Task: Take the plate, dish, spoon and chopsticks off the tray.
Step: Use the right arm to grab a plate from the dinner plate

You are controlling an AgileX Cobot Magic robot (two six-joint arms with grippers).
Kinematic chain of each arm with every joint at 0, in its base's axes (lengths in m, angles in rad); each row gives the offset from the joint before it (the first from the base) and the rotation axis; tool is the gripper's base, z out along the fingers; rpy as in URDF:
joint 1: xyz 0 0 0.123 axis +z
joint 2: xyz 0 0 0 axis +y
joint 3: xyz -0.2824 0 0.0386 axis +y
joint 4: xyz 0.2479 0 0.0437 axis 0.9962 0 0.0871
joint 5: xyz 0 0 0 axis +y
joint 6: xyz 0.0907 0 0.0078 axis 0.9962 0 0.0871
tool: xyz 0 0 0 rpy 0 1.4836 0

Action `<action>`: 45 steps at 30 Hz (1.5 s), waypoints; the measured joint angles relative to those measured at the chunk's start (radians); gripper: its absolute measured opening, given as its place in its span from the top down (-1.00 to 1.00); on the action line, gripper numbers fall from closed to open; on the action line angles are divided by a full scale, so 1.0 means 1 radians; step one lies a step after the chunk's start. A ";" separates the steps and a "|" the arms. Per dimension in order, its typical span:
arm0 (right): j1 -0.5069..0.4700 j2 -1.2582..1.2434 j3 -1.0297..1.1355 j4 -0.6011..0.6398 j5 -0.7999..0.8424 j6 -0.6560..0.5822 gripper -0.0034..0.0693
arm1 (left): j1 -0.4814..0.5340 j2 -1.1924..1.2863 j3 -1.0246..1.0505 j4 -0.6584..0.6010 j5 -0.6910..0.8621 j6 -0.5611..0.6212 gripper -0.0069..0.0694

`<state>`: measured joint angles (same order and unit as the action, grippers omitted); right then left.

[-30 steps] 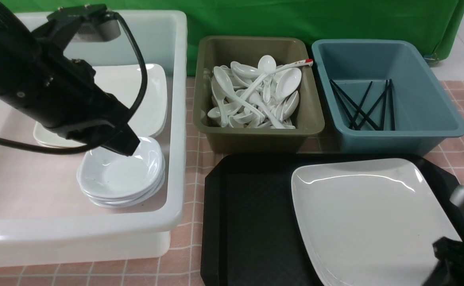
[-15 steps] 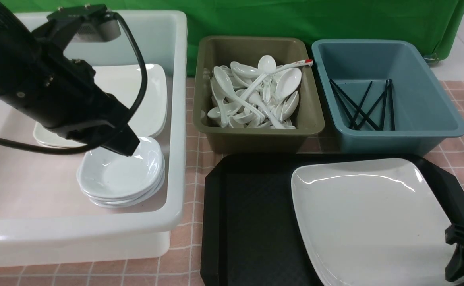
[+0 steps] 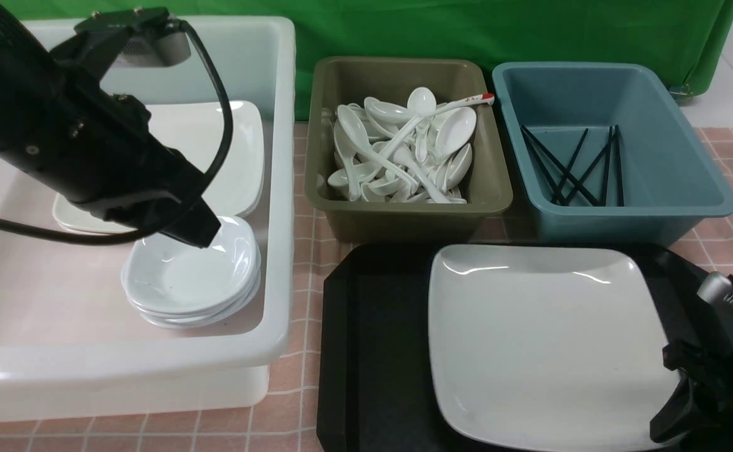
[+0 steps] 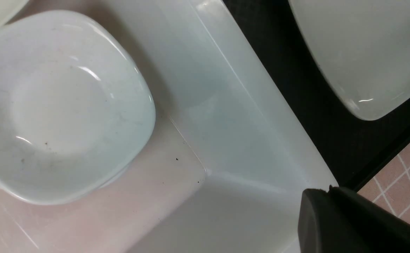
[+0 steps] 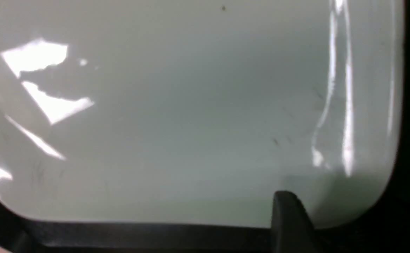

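The large cream-white plate (image 3: pixel 548 339) lies on the black tray (image 3: pixel 379 351) and nothing else shows on that tray. My right gripper (image 3: pixel 675 407) is at the plate's near right corner. One finger (image 5: pixel 285 218) lies on top of the rim and the other is hidden beneath it, but the gripper is not yet shut on the plate. My left gripper (image 3: pixel 202 231) hangs shut and empty over a stack of small bluish-white dishes (image 3: pixel 191 276) in the white tub (image 3: pixel 282 188). White spoons (image 3: pixel 404 150) fill the olive tub (image 3: pixel 404 223). Black chopsticks (image 3: pixel 567 169) lie in the blue tub (image 3: pixel 624 223).
Larger white plates (image 3: pixel 235 150) are stacked at the back of the white tub, behind the dishes. One spoon with a red-tipped handle (image 3: pixel 476 98) rests on the olive tub's rim. The olive and blue tubs stand just behind the tray, on pink checked cloth (image 3: pixel 291 376).
My right gripper has moved left onto the plate's near right corner and its jaws have closed in. The plate slid left and turned squarer on the tray. The left arm stayed still.
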<state>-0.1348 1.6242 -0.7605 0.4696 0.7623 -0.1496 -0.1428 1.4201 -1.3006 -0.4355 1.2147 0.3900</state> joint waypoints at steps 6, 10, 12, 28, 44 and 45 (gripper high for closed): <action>0.000 0.000 -0.007 -0.038 0.006 -0.008 -0.29 | 0.000 0.000 0.000 0.000 0.000 0.000 0.83; 0.000 0.000 -0.008 -0.038 -0.064 -0.009 -0.53 | 0.000 0.000 0.000 0.000 0.000 0.000 0.83; 0.000 0.003 -0.009 -0.027 -0.095 -0.010 -0.56 | 0.000 0.000 0.000 0.000 0.000 0.000 0.83; 0.093 0.098 -0.024 0.091 -0.188 -0.017 -0.02 | 0.000 0.000 0.000 0.000 0.000 0.000 0.83; 0.099 -0.143 -0.018 -0.010 0.014 -0.017 0.55 | 0.000 0.000 0.000 0.014 0.000 0.001 0.83; 0.099 -0.175 -0.018 -0.015 0.031 -0.017 0.58 | 0.000 0.000 0.000 0.014 0.000 0.001 0.83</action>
<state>-0.0356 1.4492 -0.7786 0.4548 0.7938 -0.1662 -0.1428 1.4201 -1.3006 -0.4210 1.2147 0.3914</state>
